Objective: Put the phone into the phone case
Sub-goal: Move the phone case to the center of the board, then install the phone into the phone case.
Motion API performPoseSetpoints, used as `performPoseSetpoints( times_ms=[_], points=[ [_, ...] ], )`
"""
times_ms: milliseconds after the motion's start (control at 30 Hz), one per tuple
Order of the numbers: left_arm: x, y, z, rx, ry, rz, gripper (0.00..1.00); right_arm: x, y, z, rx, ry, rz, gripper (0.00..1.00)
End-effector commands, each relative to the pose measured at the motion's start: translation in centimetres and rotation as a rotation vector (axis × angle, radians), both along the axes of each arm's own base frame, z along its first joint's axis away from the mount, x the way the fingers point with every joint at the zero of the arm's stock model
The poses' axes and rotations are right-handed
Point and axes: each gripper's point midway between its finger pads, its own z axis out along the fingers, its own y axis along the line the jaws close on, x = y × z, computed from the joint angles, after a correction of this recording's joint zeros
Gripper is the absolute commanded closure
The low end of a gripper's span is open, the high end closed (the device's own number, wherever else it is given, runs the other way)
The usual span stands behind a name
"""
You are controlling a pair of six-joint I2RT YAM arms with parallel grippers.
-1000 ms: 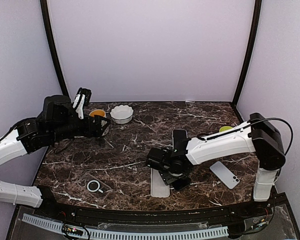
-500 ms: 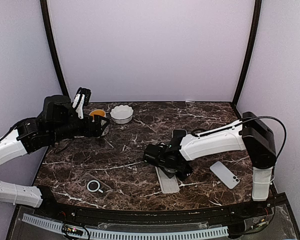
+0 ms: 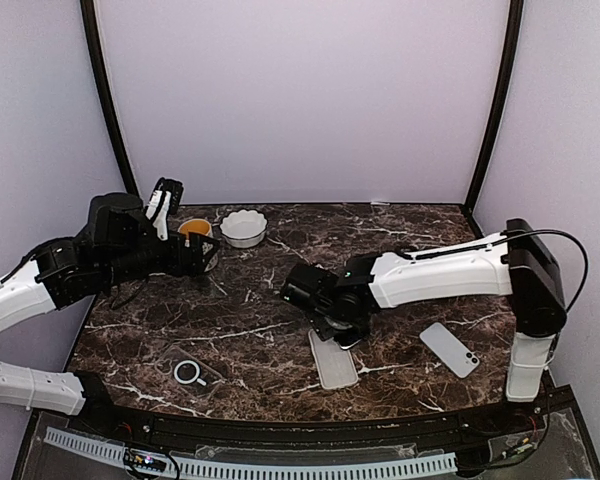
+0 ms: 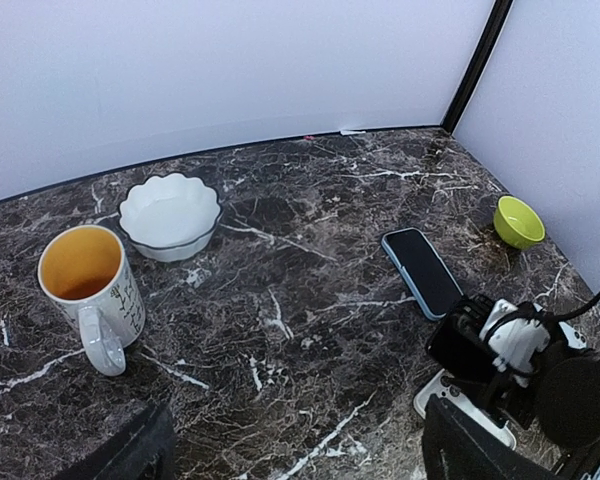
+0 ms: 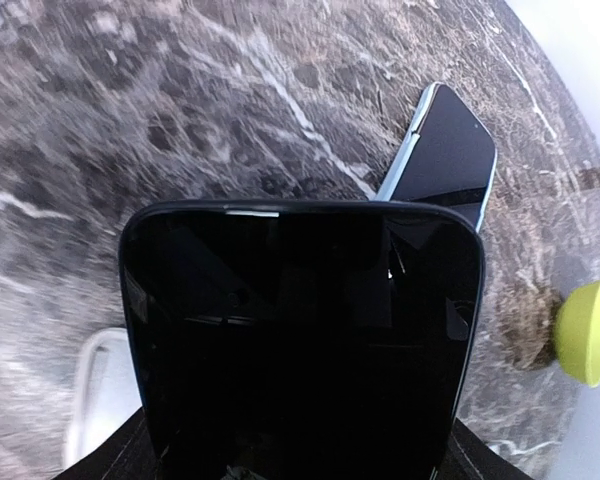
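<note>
Phone (image 5: 300,330) over dark marble table (image 5: 130,120), lilac walls (image 3: 300,100)

Bright, even diffuse light, soft shadows — right wrist view blurred across marble tabletop (image 5: 130,130), faint reflections on phone (image 5: 300,340).

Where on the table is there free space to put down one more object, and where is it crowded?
The table is bare between the white bowl and the far right corner, and between the mug and the ringed clear case. Crowded: front right, around the empty case and white phone.
</note>
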Motion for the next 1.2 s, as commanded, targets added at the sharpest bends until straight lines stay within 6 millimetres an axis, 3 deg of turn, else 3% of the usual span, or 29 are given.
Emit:
performPoseSetpoints(
  times_ms=[0, 133, 233, 533, 700, 1167],
  points=[
    [-0.1, 0.0, -1.2, 0.025, -0.010, -0.014, 0.13, -0.5, 2.6, 5.0, 0.397, -0.028, -0.103, 1.00],
    [0.3, -0.7, -2.0, 0.085, -0.011, -0.052, 0.12, -0.9, 3.0, 5.2, 0.572, -0.041, -0.180, 1.00],
    [1.0, -1.4, -2.4, 0.137, -0.020, -0.072, 0.05, -0.8, 3.5, 6.0, 0.649, -0.061, -0.190, 1.00],
    [4.0, -4.1, -0.9, 0.217, -0.085, -0.128, 0.01, -0.9, 3.7, 5.4, 0.710, -0.069, -0.236, 1.00],
    [3.8, -3.4, -2.8, 0.235, -0.056, -0.121, 0.01, -1.4, 2.6, 4.4, 0.737, -0.086, -0.275, 1.00],
    [3.4, -3.2, -2.8, 0.239, -0.071, -0.135, 0.01, -4.4, 2.7, 1.8, 0.698, -0.100, -0.173, 1.00]
  ],
)
